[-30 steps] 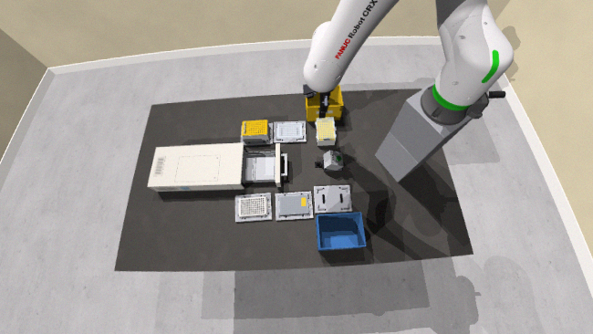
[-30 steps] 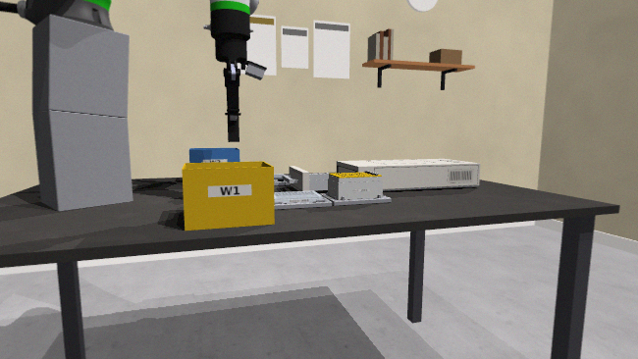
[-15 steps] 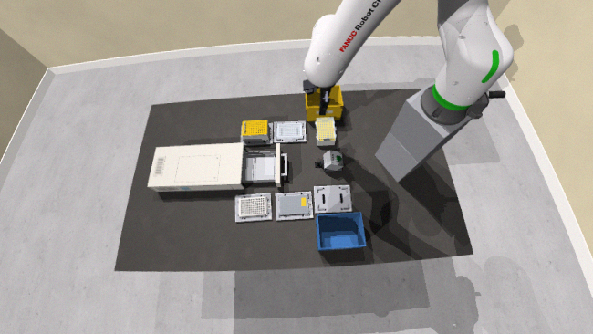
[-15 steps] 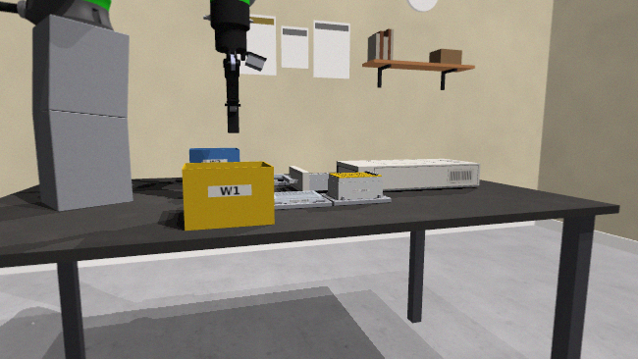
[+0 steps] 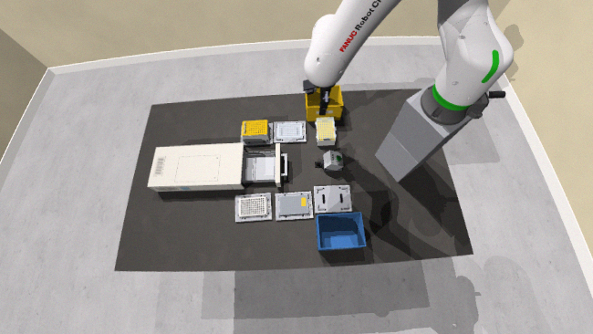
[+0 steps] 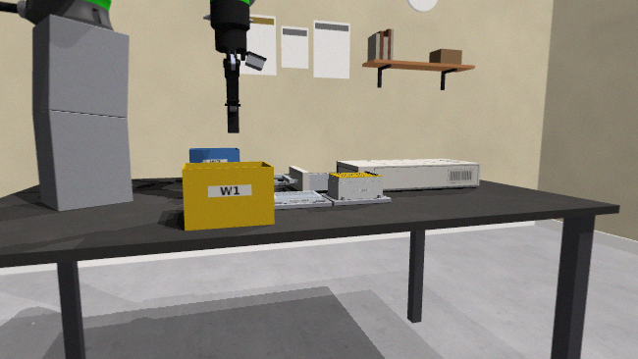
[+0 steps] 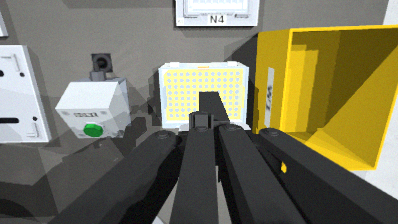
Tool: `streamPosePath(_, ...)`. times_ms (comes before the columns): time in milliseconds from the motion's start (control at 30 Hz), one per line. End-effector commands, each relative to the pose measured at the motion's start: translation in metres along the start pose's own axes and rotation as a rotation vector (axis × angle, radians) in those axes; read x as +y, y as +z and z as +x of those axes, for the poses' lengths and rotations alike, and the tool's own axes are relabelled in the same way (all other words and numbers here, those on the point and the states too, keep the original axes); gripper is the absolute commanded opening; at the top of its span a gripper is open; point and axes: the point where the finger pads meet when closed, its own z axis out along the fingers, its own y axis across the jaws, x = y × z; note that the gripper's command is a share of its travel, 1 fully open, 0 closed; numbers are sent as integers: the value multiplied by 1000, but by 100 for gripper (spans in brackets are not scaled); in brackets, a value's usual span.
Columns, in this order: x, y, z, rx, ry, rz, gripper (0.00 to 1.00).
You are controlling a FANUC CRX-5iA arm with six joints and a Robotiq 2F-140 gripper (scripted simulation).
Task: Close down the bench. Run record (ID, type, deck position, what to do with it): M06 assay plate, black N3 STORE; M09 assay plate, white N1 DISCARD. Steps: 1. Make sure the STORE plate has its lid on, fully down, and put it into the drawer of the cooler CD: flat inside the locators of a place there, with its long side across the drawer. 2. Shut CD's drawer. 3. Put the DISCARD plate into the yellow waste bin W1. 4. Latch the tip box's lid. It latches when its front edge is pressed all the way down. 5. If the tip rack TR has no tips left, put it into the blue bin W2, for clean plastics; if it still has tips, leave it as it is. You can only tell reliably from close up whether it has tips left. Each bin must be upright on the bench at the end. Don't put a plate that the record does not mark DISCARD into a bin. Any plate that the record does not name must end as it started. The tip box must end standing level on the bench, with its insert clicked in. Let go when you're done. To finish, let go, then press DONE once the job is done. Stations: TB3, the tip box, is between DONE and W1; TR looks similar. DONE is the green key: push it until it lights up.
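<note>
The big white six-joint arm (image 5: 347, 41) reaches out from its grey pedestal (image 5: 412, 137) and bends so that its wrist points straight down, high above the dark bench top (image 6: 442, 206). The black two-finger gripper (image 6: 233, 128) hangs well above the tip box, beside the open yellow waste bin marked W1 (image 6: 228, 196), with clear air between its tip and the bin's rim.

From the wrist view, the box with the yellow grid of tips, the tip box (image 7: 204, 92), sits directly below the fingers, just beside the yellow bin and with the small white block carrying the green DONE key (image 7: 91, 130) on its other side. The fingers are pressed together, holding nothing and touching nothing.

Further along the bench, the long white cooler (image 5: 196, 166) has its drawer (image 5: 262, 168) pulled out. A second yellow-topped rack (image 5: 254, 130) stands near it, next to a white plate (image 5: 288, 131) on its deck place. The blue bin (image 5: 339, 232) stands upright at the near side, in front of a row of three deck places.
</note>
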Motion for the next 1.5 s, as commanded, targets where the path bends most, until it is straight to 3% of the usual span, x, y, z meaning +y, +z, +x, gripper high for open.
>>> streamPosePath(0, 0, 0, 1, 1, 0, 0, 10)
streamPosePath(267, 0, 0, 1, 1, 0, 0, 10)
streamPosePath(1033, 0, 63, -54, 1, 0, 0, 10)
streamPosePath(1467, 0, 65, -55, 1, 0, 0, 10)
